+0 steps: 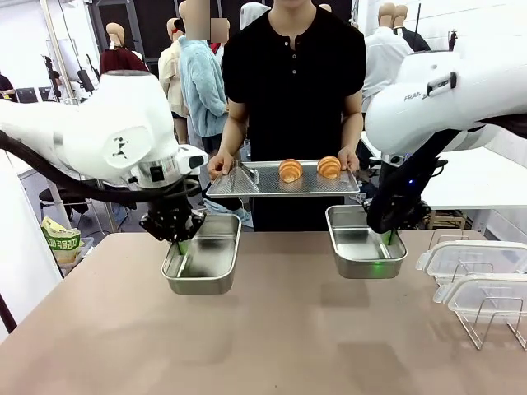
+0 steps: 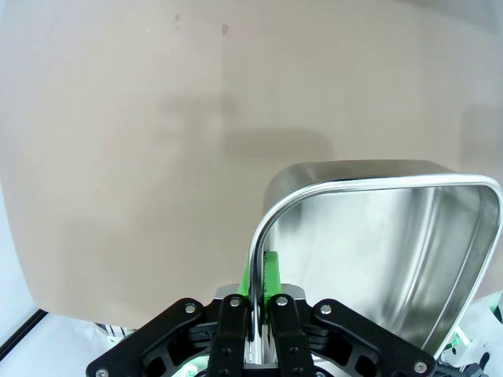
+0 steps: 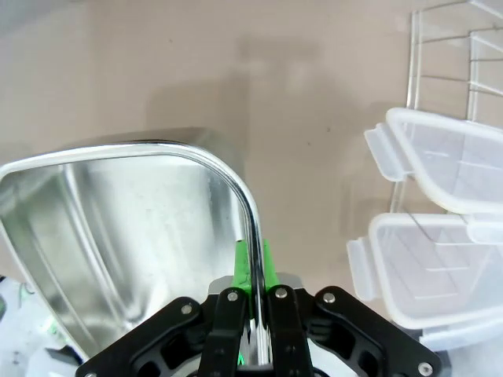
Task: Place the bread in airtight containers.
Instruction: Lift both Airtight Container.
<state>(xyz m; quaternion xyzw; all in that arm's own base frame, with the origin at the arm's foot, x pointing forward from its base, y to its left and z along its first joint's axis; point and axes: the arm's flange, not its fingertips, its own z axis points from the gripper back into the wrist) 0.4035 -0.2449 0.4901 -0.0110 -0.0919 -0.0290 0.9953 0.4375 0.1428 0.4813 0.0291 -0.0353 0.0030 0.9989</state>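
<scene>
Steel and empty before the tray (image 1: 265,186): your left gripper (image 1: 179,245) clamps the left pan (image 1: 207,265) by its rim, and your right gripper (image 1: 385,239) clamps the right pan (image 1: 359,247). Both rolls (image 1: 291,170) lie on the tray, and the lids (image 1: 474,262) are off.

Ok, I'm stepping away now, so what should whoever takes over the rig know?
Left gripper: shut on the rim of the left pan.
Right gripper: shut on the rim of the right pan.
Both pans are empty. Two rolls lie on the tray the person holds behind the pans. Two clear lids lie to the robot's right.
Done: nothing packed. Left: rolls in, lids on.
</scene>
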